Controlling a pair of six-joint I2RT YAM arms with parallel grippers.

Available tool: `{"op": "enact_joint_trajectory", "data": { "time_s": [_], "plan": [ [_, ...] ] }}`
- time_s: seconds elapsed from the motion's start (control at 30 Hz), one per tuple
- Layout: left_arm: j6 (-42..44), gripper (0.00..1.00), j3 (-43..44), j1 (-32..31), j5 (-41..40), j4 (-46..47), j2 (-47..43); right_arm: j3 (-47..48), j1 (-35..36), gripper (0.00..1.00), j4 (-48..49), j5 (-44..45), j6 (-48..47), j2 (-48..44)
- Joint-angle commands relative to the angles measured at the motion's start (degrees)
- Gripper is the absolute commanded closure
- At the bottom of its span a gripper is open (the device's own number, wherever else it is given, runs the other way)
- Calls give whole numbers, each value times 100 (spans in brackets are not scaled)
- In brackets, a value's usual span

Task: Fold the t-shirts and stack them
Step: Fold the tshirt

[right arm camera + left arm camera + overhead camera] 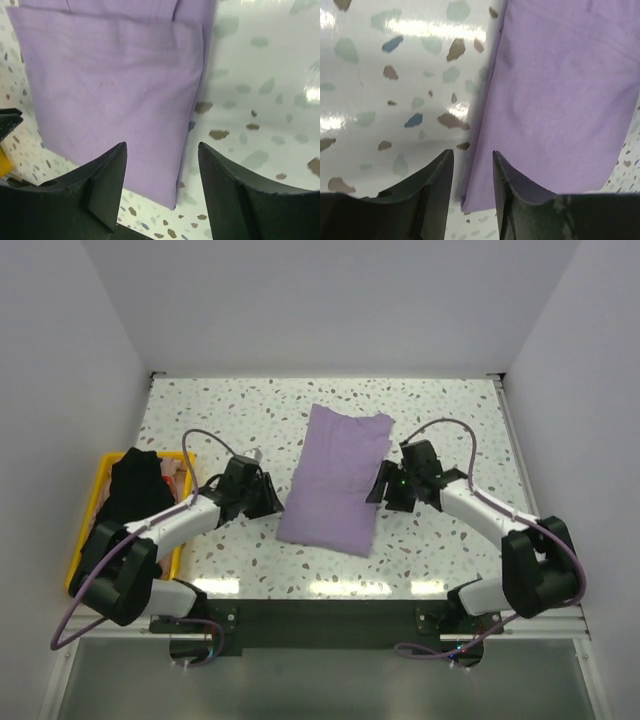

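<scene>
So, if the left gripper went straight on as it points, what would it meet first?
Probably the folded lavender t-shirt, its side edge lying just ahead of the open jaws; depth is unclear.

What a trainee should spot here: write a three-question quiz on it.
1. True or false: the pale lavender folded fabric t-shirt lies on the speckled table between the left fingers and right fingers.
2. Where is the black fabric t-shirt? A) on the lavender one B) in the yellow plastic crate C) between the right fingers
3. Fill in: both pairs of fingers stand ____, holding nothing.
Key: 1 true; 2 B; 3 open.
</scene>
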Motion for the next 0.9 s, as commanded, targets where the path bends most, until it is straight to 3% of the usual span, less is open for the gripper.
{"op": "enact_joint_trajectory", "data": {
  "time_s": [0.0, 0.3, 0.57, 0.87],
  "plan": [
    [188, 57, -360, 49, 243, -81, -483, -867, 203, 39, 387, -402, 743, -769],
    [276, 44, -852, 58, 1042, 252, -783, -2398, 836, 44, 704, -226, 2070, -2010],
    [276, 46, -993, 58, 1245, 437, -484, -3042, 941, 46, 985, -182, 2775, -2635],
    [127, 53, -1204, 49, 1104, 340, -528, -3244, 1337, 55, 1644, -104, 3232, -2135]
  ]
}}
